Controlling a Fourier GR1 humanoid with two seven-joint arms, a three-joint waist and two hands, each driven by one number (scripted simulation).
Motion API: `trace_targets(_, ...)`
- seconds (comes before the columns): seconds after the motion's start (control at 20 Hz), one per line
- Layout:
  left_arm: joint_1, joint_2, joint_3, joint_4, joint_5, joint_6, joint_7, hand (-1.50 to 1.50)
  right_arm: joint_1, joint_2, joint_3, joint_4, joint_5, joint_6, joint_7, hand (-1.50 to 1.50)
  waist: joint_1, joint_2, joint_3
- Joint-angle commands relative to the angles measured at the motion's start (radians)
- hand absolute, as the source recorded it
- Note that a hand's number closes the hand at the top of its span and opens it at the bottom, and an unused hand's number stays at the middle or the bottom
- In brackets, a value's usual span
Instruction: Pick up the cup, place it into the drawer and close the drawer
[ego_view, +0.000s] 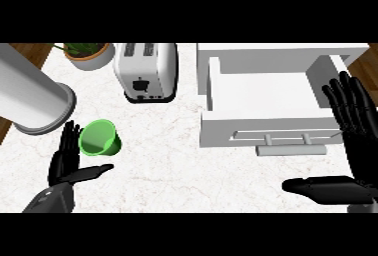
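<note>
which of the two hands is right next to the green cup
The left hand: its straight fingers stand just left of the green cup. The right hand is far across the counter, by the open drawer.

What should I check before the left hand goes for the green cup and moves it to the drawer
1. Cup within reach: ok. The green cup stands upright right by the left hand.
2. Left hand ready to grasp: ok. Its fingers are straight and it holds nothing.
3. Drawer open: ok. The white drawer is pulled out, its inside showing nothing in it.
4. Path from cup to drawer: ok. Only bare counter lies between; the toaster sits farther back.
5. Right hand out of the way: not ok. The right hand is open beside the drawer's right wall, near its handle.
</note>
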Motion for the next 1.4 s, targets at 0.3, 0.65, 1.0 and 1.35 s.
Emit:
trace_targets(0.3,-0.046,-0.053,-0.004,-0.007,0.006,-0.125,-0.059,-1.5,-0.062,-0.001,-0.013,0.067,0.007,-0.012,0.012,-1.5,-0.003,0.004,-0.001)
trace_targets(0.65,-0.043,-0.078,-0.005,-0.031,0.022,-0.233,-0.063,1.5,-0.036,0.013,0.001,0.077,-0.001,0.001,-0.012,-1.5,-0.002,0.003,-0.001)
trace_targets(1.0,-0.081,-0.051,0.004,-0.054,0.055,-0.379,0.004,1.5,-0.029,0.001,0.005,0.019,0.006,0.001,0.015,-1.5,-0.007,0.002,-0.002)
trace_targets(1.35,-0.015,-0.078,0.025,-0.09,0.074,-0.31,-0.114,1.5,-0.001,-0.007,-0.015,0.078,0.007,0.021,-0.054,-1.5,0.0,0.003,0.0)
